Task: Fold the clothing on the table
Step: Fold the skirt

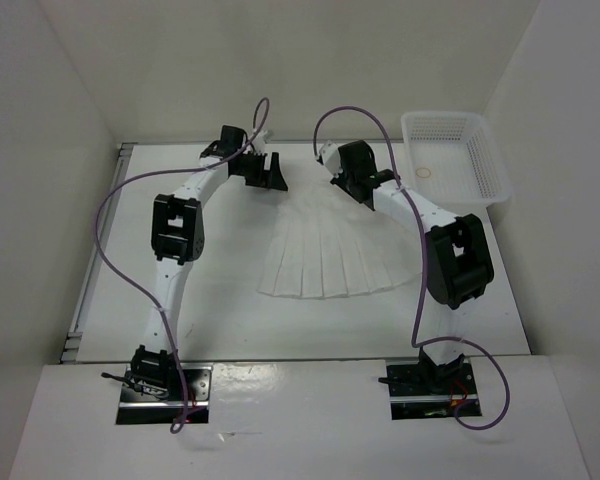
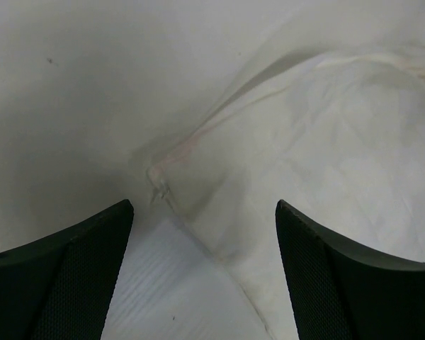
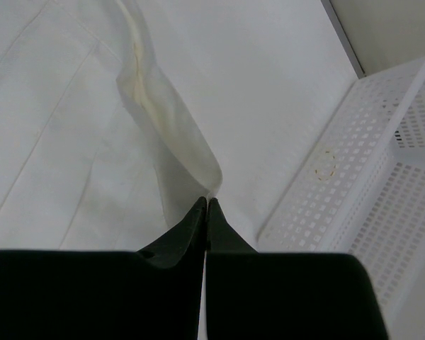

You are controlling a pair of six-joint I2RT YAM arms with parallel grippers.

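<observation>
Top view: bright, even, diffuse light from above; white walls (image 1: 300, 60) and table (image 1: 230, 320) near washed out, only faint shadows under the arms (image 1: 175, 260). Left wrist view dimmer, grey falloff at left, clothing (image 2: 340, 142) soft-focused. Right wrist view: mesh basket (image 3: 340, 184) sharp.

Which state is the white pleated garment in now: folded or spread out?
Spread out: the clothing lies fanned open on the table, pleats side by side.

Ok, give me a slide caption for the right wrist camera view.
Right gripper shut on a corner of the pleated white clothing, with the white mesh basket alongside on the table.
</observation>
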